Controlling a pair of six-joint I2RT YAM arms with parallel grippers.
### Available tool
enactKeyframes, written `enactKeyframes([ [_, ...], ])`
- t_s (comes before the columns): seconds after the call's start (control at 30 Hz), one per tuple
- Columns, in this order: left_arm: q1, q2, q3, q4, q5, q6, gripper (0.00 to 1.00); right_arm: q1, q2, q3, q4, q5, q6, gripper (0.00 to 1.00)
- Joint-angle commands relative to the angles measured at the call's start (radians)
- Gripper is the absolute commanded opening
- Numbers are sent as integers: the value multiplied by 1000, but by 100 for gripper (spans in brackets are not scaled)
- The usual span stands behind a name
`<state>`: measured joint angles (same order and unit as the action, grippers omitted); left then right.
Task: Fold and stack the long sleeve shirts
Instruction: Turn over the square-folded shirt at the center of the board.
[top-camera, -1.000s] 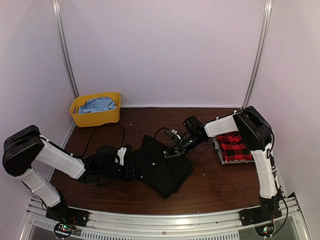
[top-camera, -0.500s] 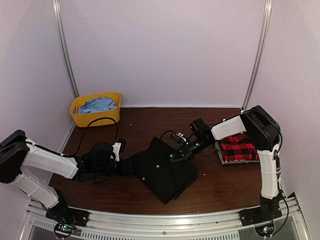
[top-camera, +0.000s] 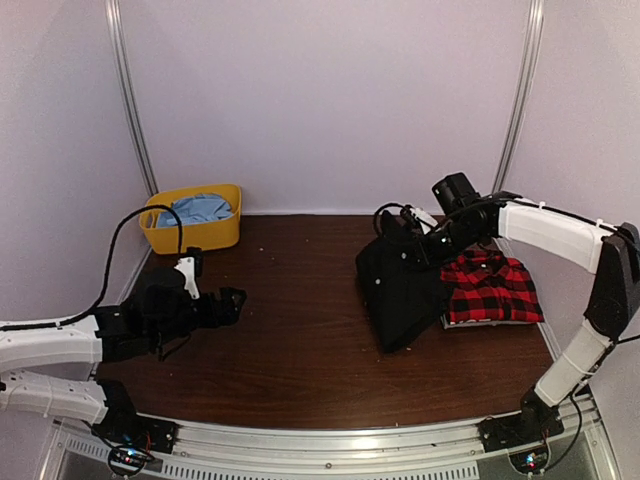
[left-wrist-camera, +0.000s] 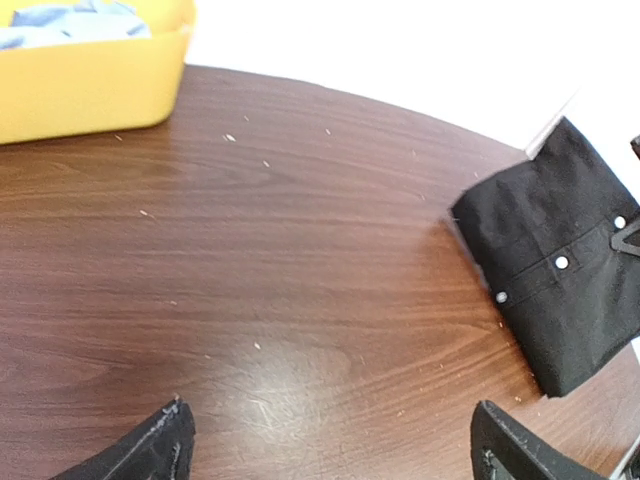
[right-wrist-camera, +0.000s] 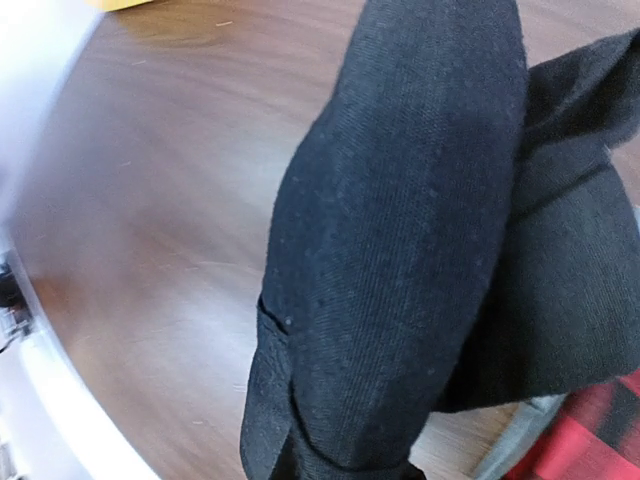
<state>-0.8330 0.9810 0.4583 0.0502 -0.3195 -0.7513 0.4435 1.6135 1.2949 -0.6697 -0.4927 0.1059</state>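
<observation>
The folded black long sleeve shirt (top-camera: 395, 290) hangs from my right gripper (top-camera: 408, 238), which is shut on its upper edge. Its lower end reaches down to the table beside the left edge of the folded red-and-black plaid shirt (top-camera: 492, 290). In the right wrist view the black cloth (right-wrist-camera: 400, 230) fills the frame and hides the fingers, with a bit of plaid (right-wrist-camera: 590, 445) at the lower right. My left gripper (top-camera: 226, 300) stands open and holds nothing, over bare wood at the left, far from the black shirt (left-wrist-camera: 560, 270).
A yellow bin (top-camera: 190, 232) with blue cloth inside stands at the back left corner, also seen as the yellow bin (left-wrist-camera: 90, 90) in the left wrist view. White walls and metal posts enclose the brown table (top-camera: 300, 340).
My left gripper let go of the black shirt, opened wide and drew back to the left. My right gripper closed on the shirt and carried it from the table's middle to beside the plaid shirt.
</observation>
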Motion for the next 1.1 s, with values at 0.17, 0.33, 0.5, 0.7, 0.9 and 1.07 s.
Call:
enactKeyframes([
  [0.17,3,-68,41,-160,-146,-22,98,60,-4,272,-389,697,55,0],
  [0.33,5,-26,72,-194,-160,-18,98,181,77,374,-496,889,140,0],
  [0.5,7,22,103,-212,-174,2,98,348,240,472,-589,981,226,0],
  [0.7,11,50,125,-240,-212,8,98,544,501,672,-704,1013,325,7],
  [0.9,14,21,130,-273,-257,16,98,712,696,889,-692,895,335,26],
  [1.07,18,-17,132,-303,-291,26,98,799,769,945,-610,781,332,42],
])
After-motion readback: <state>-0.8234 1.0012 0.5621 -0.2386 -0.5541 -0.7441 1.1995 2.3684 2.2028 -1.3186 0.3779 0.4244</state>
